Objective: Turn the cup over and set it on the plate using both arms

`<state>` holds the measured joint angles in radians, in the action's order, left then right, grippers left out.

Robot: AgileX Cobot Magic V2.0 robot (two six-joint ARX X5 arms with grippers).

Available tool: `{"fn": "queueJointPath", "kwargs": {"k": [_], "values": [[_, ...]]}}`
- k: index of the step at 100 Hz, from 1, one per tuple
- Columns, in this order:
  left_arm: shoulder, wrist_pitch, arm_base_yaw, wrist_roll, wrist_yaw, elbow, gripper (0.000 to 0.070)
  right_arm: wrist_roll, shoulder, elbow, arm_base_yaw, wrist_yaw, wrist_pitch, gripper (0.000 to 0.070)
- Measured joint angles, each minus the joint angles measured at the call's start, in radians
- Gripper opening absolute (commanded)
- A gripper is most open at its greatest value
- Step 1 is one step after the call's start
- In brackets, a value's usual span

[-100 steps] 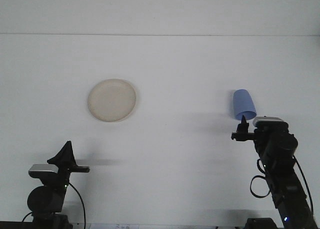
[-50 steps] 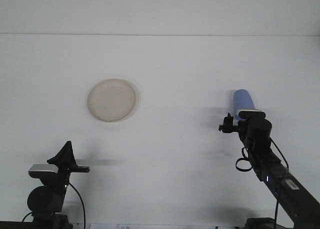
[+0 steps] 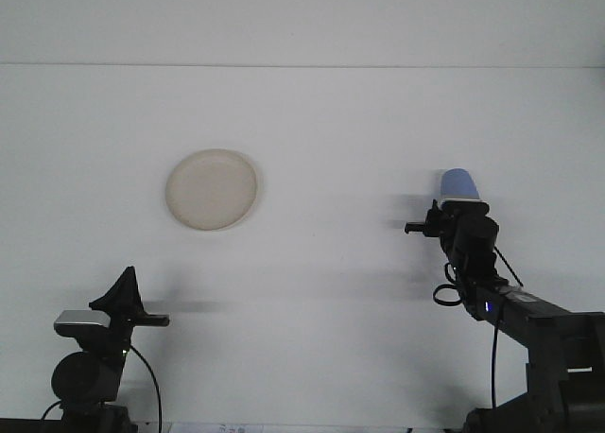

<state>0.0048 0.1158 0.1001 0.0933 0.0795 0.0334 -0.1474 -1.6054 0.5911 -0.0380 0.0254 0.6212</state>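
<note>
A blue cup point(image 3: 458, 182) lies on its side at the right of the white table, only its far end showing above my right arm. My right gripper point(image 3: 450, 219) is stretched forward right up against the cup's near end and hides that part. A round cream plate point(image 3: 212, 189) rests flat at the left middle, with nothing on it. My left gripper point(image 3: 128, 299) stays low at the near left corner, well short of the plate and far from the cup.
The white tabletop point(image 3: 321, 282) runs back to a wall edge point(image 3: 302, 66). My right arm's links and cables point(image 3: 515, 310) cross the near right corner.
My right arm has reached forward and slightly left, bringing its gripper from just short of the cup up against it, so more of the cup is hidden. The left arm and plate have not moved.
</note>
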Motion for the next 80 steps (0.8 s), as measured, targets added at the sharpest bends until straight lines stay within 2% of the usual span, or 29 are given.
{"fn": "queueJointPath", "kwargs": {"k": [22,37,58,80], "values": [[0.000,0.000,0.000,0.000,0.000,0.000,0.0012,0.000,0.051,0.003,-0.019,0.000,-0.047,0.0003],[0.000,0.000,0.000,0.000,0.000,0.000,0.0012,0.006,0.211,0.029,-0.081,0.002,-0.214,0.0003],[0.000,0.000,0.000,0.000,0.000,0.000,0.0012,0.044,0.415,0.242,-0.211,0.026,-0.748,0.0003],[0.000,0.000,0.000,0.000,0.000,0.000,0.0012,0.132,0.410,0.576,-0.404,0.100,-1.407,0.0003]]}}
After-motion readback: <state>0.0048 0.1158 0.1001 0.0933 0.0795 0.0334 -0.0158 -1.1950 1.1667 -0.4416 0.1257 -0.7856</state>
